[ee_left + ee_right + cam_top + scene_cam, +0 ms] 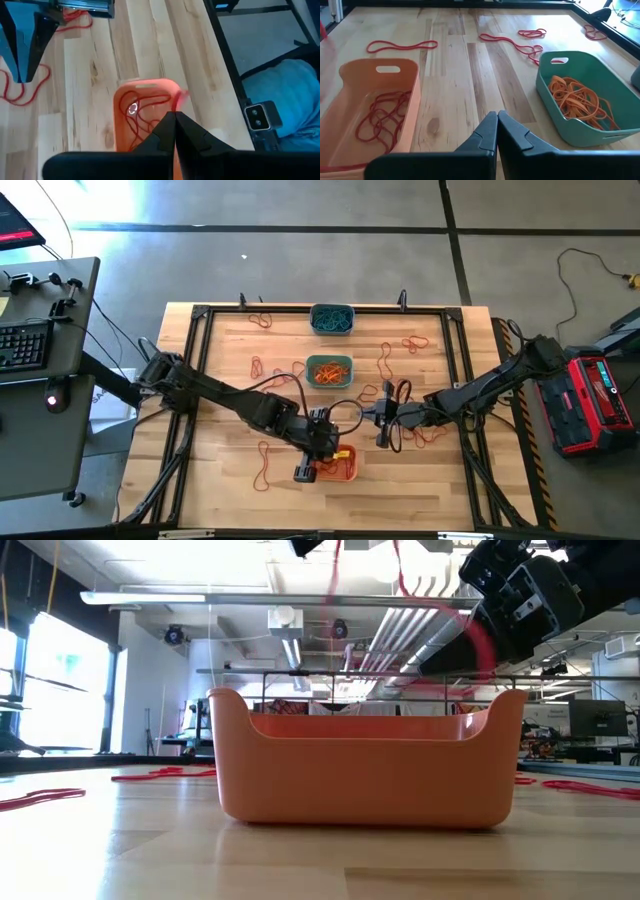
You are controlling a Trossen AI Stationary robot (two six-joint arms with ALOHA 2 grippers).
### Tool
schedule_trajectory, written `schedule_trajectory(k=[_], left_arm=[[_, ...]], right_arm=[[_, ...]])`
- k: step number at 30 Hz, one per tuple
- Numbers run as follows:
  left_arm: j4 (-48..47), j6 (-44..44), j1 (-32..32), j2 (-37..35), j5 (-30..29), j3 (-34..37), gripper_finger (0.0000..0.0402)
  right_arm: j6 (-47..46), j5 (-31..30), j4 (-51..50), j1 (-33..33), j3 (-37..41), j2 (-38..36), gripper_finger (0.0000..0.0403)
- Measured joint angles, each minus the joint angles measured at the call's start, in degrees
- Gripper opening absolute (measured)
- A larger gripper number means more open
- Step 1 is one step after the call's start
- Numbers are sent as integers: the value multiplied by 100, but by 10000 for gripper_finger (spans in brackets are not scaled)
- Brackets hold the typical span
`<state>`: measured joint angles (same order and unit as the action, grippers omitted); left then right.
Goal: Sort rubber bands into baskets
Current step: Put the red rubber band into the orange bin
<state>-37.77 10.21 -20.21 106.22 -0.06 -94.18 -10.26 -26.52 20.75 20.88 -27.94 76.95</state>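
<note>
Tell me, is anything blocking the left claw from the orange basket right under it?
Nothing visible. The left gripper, fingers shut, hangs right over the orange basket, whose top is open; only red rubber bands lie inside.

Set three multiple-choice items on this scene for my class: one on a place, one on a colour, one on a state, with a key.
1. Where is the left gripper?
A. above the orange basket
B. above the grey-blue basket
C. off the table

2. What colour are the bands in the teal-green basket?
A. blue
B. orange
C. red

3. How is the right gripper?
A. open
B. shut on a basket
C. shut, holding nothing

Key: 1 A, the left wrist view looks down into it. 2 B, orange rubber bands fill it. 3 C, its fingers meet with nothing between.
</note>
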Motion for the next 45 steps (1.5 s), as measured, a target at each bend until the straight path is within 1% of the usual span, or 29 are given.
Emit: schedule_trajectory(k=[3, 10, 13, 19, 22, 28, 36, 40, 45], left_arm=[[3, -34, 36, 33, -41, 90, 0], [161, 42, 249, 37, -33, 609, 0], [358, 93, 330, 37, 182, 830, 0], [685, 119, 380, 57, 380, 1054, 0], [872, 114, 415, 206, 522, 1055, 0], [861, 14, 563, 624, 853, 1055, 0], [527, -230, 632, 1036, 1059, 704, 2], [464, -287, 627, 1040, 1049, 628, 23], [311, -332, 616, 1018, 752, 453, 63]], right_arm=[[0, 0, 0, 0, 0, 0, 0], [-20, -2, -20, 0, 0, 2, 0], [-20, -2, -20, 0, 0, 2, 0], [-20, -5, -20, 0, 0, 2, 0], [-20, -7, -11, 0, 0, 4, 0], [-46, -20, 4, 0, 0, 4, 0], [-125, -17, -42, 1, 0, 4, 0], [-136, -16, -79, 0, 0, 4, 0], [-128, -13, -87, 1, 0, 4, 0]])
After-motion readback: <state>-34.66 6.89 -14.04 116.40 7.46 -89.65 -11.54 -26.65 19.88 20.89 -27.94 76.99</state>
